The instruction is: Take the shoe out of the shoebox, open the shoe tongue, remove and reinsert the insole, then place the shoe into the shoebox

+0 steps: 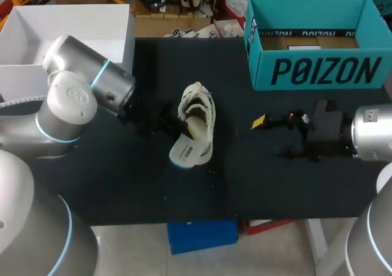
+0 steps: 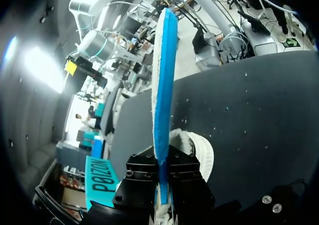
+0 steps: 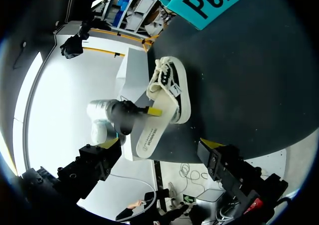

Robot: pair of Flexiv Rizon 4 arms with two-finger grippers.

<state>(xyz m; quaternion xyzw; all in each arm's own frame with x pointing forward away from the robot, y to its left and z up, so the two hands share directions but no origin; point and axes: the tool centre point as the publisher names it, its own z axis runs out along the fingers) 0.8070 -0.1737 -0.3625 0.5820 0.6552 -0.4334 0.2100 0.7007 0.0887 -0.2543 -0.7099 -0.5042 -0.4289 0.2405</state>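
Pincers first: your left gripper (image 2: 163, 185) is clamped on the insole (image 2: 164, 75), which is white on one face, blue on the other and held with one end inside the shoe's opening. Your right gripper (image 1: 272, 136) hangs well above the table (image 1: 122, 184) with its fingers apart, off to the shoe's right. The shoebox (image 1: 318, 71) is teal and open-topped at the far right, with brown cardboard and a white piece showing inside; the shoe is cream with black side panels and laces, lying mid-table, well apart from the shoebox.
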